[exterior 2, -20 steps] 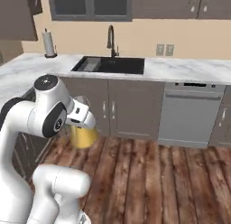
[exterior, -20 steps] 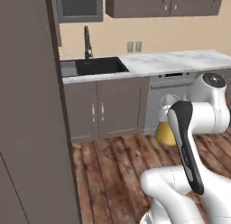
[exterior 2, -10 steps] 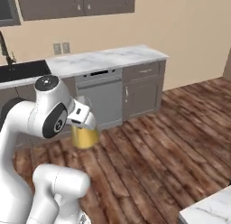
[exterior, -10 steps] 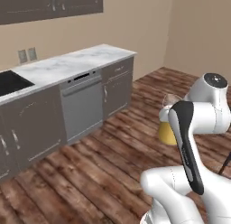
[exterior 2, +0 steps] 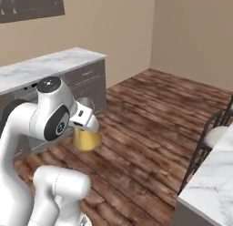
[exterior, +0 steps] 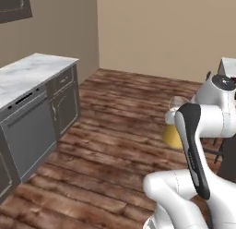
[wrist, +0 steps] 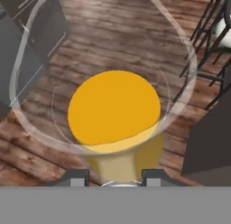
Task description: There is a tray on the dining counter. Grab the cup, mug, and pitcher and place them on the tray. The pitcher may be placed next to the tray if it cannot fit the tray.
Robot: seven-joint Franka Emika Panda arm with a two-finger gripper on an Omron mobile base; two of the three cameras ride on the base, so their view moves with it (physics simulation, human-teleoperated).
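Observation:
My gripper (wrist: 116, 179) is shut on the pitcher (wrist: 114, 108), which I hold above the wooden floor. In the hand view I look down through its clear rounded top onto its amber body. From the right base view the pitcher (exterior 2: 87, 140) hangs under my hand in front of the arm. The left base view shows the pitcher (exterior: 172, 135) partly hidden behind my forearm. A corner of the marble dining counter (exterior 2: 210, 184) lies at the lower right, and a bit of the dining counter (exterior: 228, 65) shows at the far right edge. The tray, cup and mug are out of view.
A marble worktop (exterior: 28, 74) over grey cabinets and a dishwasher (exterior: 28, 135) runs along the left wall. Dark-framed stools (exterior 2: 213, 135) stand by the dining counter, and stools (wrist: 217, 34) show at the upper right of the hand view. Open wooden floor (exterior: 115, 126) lies between.
The base has turned, so both base views swept right: the sink and part of the upper cabinets slid out, and the dining counter and stools came in. The pitcher stays in my grip.

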